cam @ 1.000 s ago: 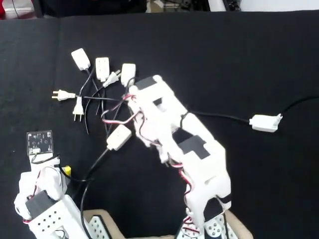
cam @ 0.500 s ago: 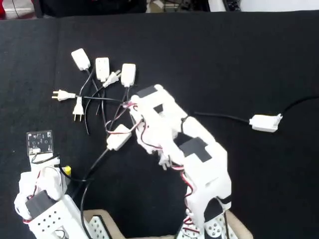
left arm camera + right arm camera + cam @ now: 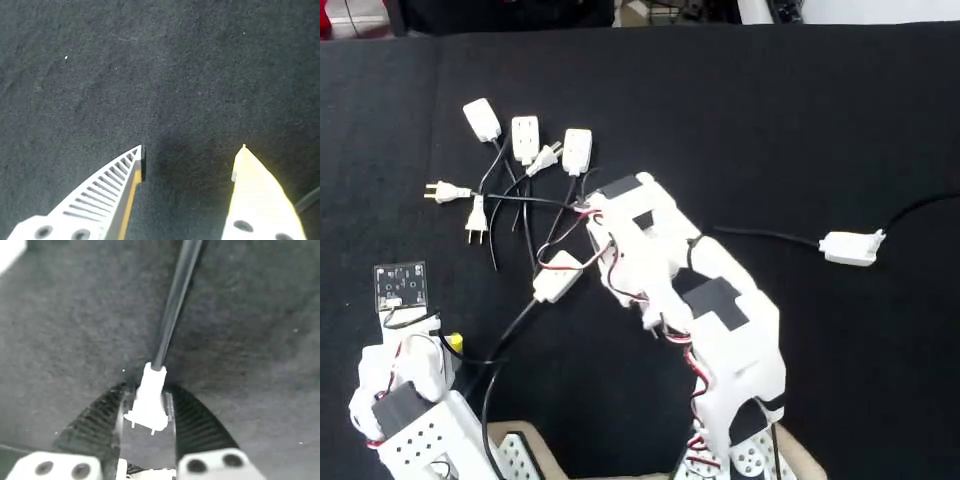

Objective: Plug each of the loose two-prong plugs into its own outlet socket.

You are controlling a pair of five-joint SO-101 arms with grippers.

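The black table (image 3: 800, 120) carries everything. The right arm (image 3: 710, 310) stretches over its middle into the tangle of cords, while the left arm (image 3: 405, 400) sits folded at the near corner, well apart from the work. The right gripper (image 3: 148, 390) is clamped on a plug (image 3: 148, 410), its pads (image 3: 195, 420) pressing the white body from both sides. The two prongs point back toward the wrist, and the cord (image 3: 172, 305) runs straight away from the gripper. The left gripper (image 3: 191, 146) hangs with its fingers (image 3: 110, 200) spread, nothing between them and bare table beneath. One socket (image 3: 557, 276) lies just beside the right arm's wrist. Three sockets (image 3: 525, 138) lie in a row a little beyond the right gripper, and a fifth socket (image 3: 850, 247) lies well apart to its right. Three loose plugs (image 3: 476, 218) lie among the cords, beyond the gripper and near that row. As far as I can judge, one plug is already seated, in the socket far to the right. The one in hand wants turning and lining up with a socket, and the other three wait.
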